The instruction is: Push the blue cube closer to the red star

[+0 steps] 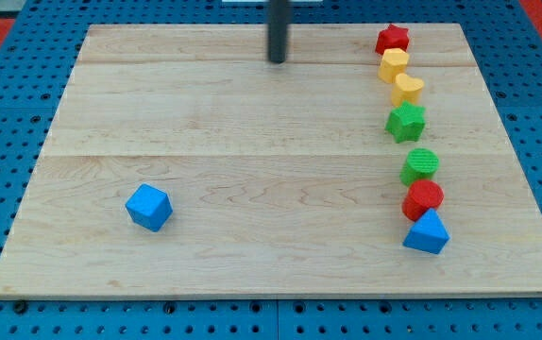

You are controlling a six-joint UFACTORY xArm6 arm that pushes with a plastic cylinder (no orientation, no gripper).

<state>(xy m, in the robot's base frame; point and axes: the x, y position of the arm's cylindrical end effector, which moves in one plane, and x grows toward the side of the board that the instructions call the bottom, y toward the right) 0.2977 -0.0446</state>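
The blue cube (148,207) sits alone on the wooden board at the view's lower left. The red star (393,39) sits at the view's upper right, at the top of a column of blocks. My tip (278,60) is near the view's top centre, far above and to the right of the blue cube and well left of the red star. It touches no block.
Below the red star runs a column: a yellow block (394,64), a yellow heart-like block (407,88), a green star (406,122), a green cylinder (420,165), a red block (423,199) and a blue triangular block (427,233). The board's edge (252,295) borders blue pegboard.
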